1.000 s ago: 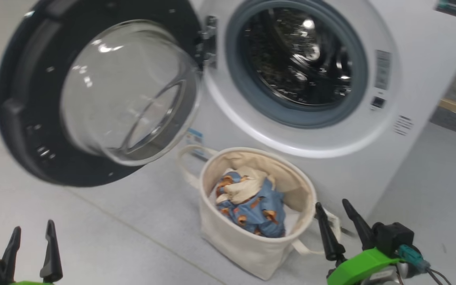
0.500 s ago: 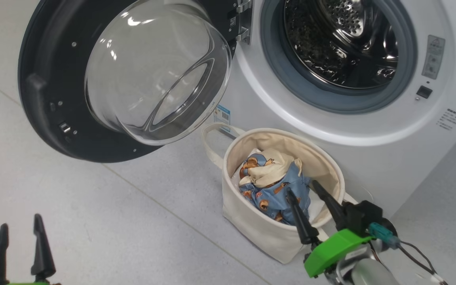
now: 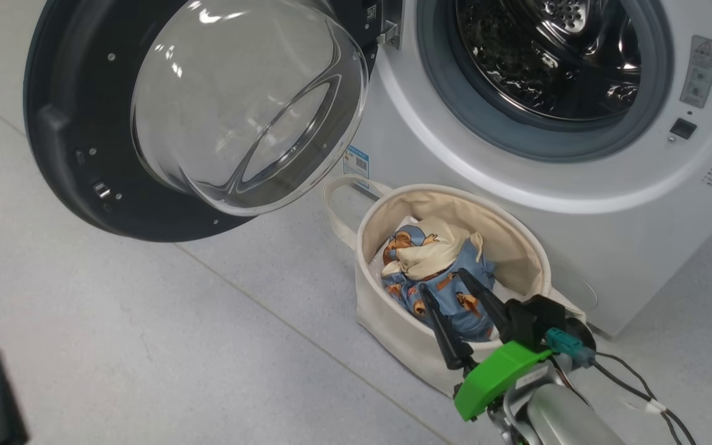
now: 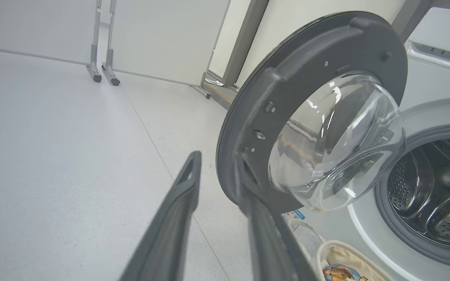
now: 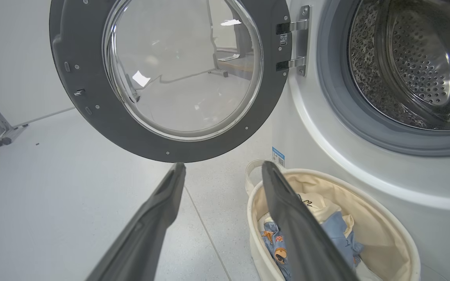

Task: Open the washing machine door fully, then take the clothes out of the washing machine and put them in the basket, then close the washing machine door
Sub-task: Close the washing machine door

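Right gripper (image 3: pixel 442 281) fingers stand apart, empty, above the clothes (image 3: pixel 430 253) in the basket (image 3: pixel 387 321) on the floor by the washing machine (image 3: pixel 578 247); left gripper (image 4: pixel 218 162) fingers parted, empty; the washing machine door (image 3: pixel 65 154) hangs wide open, rigid, hinged, probably slick; push its free rim edge.

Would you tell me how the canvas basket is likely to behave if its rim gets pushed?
The basket looks soft-sided, so its rim would probably buckle. With a few small clothes inside, it is likely light and may slide on the smooth floor or tip.
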Tool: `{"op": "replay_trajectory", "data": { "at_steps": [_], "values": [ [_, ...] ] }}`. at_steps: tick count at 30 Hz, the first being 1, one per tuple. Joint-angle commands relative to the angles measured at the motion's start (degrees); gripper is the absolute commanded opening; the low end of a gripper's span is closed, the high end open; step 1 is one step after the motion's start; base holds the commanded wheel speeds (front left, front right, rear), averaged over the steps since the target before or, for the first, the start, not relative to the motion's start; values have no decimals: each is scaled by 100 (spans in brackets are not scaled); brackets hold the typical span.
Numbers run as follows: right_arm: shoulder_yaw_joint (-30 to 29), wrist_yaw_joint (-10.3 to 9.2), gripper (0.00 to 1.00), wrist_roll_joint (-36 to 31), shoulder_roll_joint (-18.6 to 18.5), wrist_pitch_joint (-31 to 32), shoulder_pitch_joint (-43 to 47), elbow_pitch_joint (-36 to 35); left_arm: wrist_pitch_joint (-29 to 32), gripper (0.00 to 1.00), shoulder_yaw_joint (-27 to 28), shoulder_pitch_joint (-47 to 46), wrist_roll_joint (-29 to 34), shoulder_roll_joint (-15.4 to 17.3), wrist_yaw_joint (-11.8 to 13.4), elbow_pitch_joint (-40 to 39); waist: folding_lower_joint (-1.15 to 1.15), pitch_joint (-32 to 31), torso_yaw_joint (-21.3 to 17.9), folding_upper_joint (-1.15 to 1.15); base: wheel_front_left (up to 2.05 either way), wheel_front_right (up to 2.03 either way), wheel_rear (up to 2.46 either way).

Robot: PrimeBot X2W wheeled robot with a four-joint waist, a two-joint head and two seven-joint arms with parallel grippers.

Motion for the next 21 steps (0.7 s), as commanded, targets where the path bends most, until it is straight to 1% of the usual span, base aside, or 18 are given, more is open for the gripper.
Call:
{"op": "replay_trajectory", "data": {
  "at_steps": [1, 6, 9, 11, 15, 17, 20, 21],
  "values": [
    [133, 43, 100, 26, 22, -71, -233, -121, -40, 0, 330, -151, -156, 104, -87, -218, 0, 20, -4, 0, -3, -3, -3],
    [199, 43, 100, -25, 22, -71, -318, -45, 230, 0, 724, -285, -1050, 249, -526, -189, 0, 102, -14, 0, -1, -1, -1],
    [249, 43, 100, -57, 1, -71, -380, 11, 546, 0, 1030, -474, -1846, 399, -759, -126, 0, 179, -22, 0, 0, 0, 0],
    [288, 43, 100, -69, -22, -71, -419, 49, 820, 0, 1226, -640, -2430, 561, -868, -54, 0, 225, -26, 0, 0, 0, 0],
    [360, 43, 100, -73, -84, -71, -503, 106, 1580, 0, 1547, -1091, -3786, 914, -977, 139, 0, 315, -36, 0, 0, 0, 0],
    [408, 43, 100, -79, -120, -71, -551, 127, 1965, 0, 1582, -1272, -4142, 1215, -996, 301, 0, 375, -49, 0, 0, 0, 0],
    [463, 43, 100, -81, -191, -71, -624, 148, 2530, 0, 1685, -1711, -4907, 1465, -1008, 646, 0, 455, -61, 0, 0, 0, 0],
    [463, 43, 100, -81, -191, -71, -624, 148, 2530, 0, 1685, -1711, -4907, 1465, -1008, 646, 0, 455, -61, 0, 0, 0, 0]
  ]
}}
